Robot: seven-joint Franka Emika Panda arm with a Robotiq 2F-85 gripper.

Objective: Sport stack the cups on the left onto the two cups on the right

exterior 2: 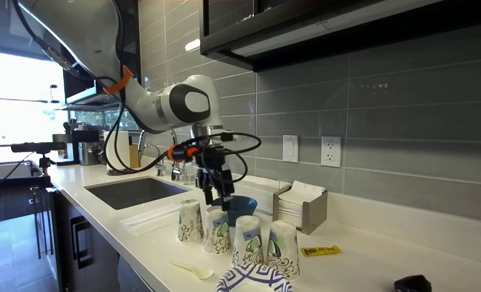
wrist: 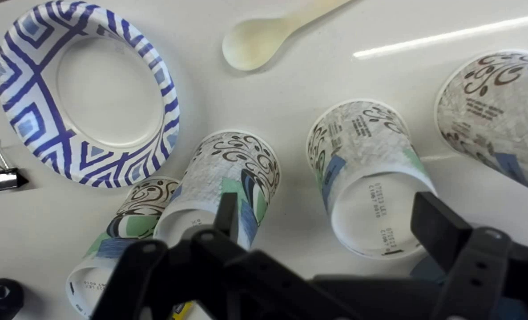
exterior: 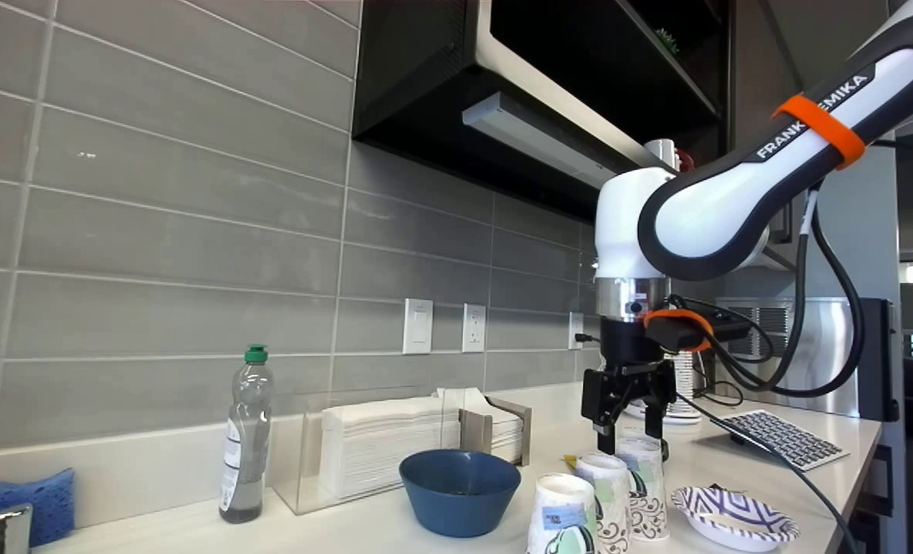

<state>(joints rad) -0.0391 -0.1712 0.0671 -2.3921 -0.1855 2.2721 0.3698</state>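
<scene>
Plainly hangs low with the fingers (wrist: 227,218) of the gripper (wrist: 328,218) spread well apart. Frames cup 1 (wrist: 366,164) between the fingers in the wrist view, upside down, with printed codes on the upturned base; cannot tell whether touching. Has cup 2 (wrist: 215,178) left of that gap, partly behind a finger; has cup 3 (wrist: 112,244) farther left of the fingers; has cup 4 (wrist: 495,111) up and to the right, cut by the frame. Has all 4 cups below and to either side of the fingers in an exterior view, each standing singly, mouth down on the counter (exterior 2: 366,263), so hidden inside. Shows a paper bowl (wrist: 112,93) up and left of the fingers in the wrist view, purple-patterned, with a white floor. Shows a blue bowl (exterior: 460,504) left of the fingers in an exterior view, too dark inside to read. Shows behind that bowl a clear box (exterior: 306,477) holding folded paper (exterior: 391,438) and, nearer the fingers, a metal holder (exterior: 475,435) packed with napkins (exterior: 507,442). Shows a bottle (exterior: 248,438) well left of the fingers, see-through, green-capped, contents unclear.
</scene>
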